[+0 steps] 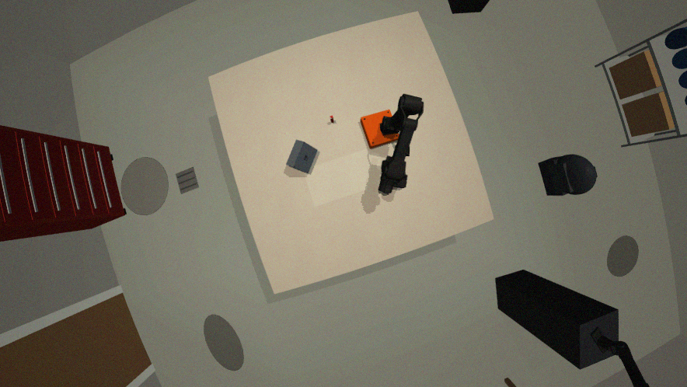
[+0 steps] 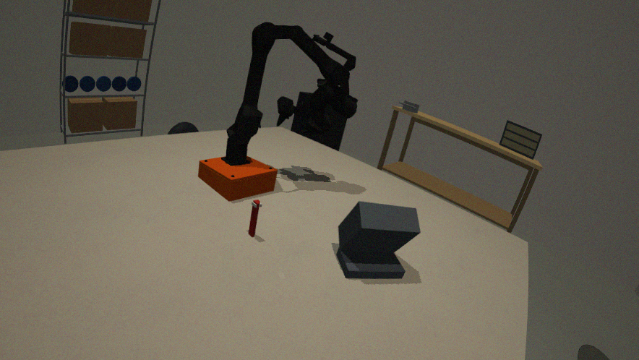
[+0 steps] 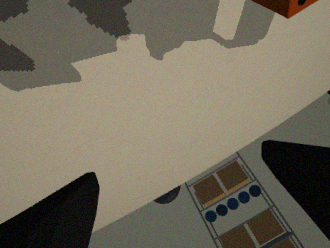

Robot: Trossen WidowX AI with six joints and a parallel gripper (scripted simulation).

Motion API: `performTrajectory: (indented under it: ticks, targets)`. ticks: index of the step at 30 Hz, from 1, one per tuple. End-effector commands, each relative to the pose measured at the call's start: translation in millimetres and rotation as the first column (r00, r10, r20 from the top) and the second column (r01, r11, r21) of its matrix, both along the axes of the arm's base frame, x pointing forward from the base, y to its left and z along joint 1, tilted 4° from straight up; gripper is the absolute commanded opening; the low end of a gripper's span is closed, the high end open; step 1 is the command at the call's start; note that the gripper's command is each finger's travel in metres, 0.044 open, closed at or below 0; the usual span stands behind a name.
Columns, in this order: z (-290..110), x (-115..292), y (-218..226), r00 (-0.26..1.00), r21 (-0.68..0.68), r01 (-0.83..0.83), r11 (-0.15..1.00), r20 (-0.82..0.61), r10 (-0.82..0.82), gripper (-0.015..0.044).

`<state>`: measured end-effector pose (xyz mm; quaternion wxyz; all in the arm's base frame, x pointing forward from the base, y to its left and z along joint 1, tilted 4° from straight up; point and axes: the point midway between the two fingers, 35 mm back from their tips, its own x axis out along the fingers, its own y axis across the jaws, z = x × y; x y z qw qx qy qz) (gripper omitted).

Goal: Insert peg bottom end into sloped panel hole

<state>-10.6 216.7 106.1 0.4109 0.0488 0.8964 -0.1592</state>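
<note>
Peg (image 2: 254, 217) standing upright, well apart from the gripper (image 2: 313, 111), jaws wide and empty; it should be descending squarely over the peg.

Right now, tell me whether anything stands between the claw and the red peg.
In the top view, the orange base block stands close beside that line. The open claw hangs empty above the table; the upright red peg stands apart from the block.

Matte black jointed arm (image 2: 250, 89), chunky links, bolted to a square orange base (image 2: 250, 181) with dark corner screws.
</note>
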Motion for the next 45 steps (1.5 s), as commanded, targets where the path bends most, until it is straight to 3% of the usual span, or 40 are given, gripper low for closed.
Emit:
performTrajectory:
  ticks: [1,20,45]
  targets:
    - [-2,16,2,0.996,-0.022,0.080,0.997,0.033,-0.079,0.0440]
    - [-11,84,-5,0.898,-0.112,0.430,0.896,0.160,-0.411,0.0440]
    - [-23,169,-45,0.589,-0.175,0.806,0.566,0.334,-0.736,0.0440]
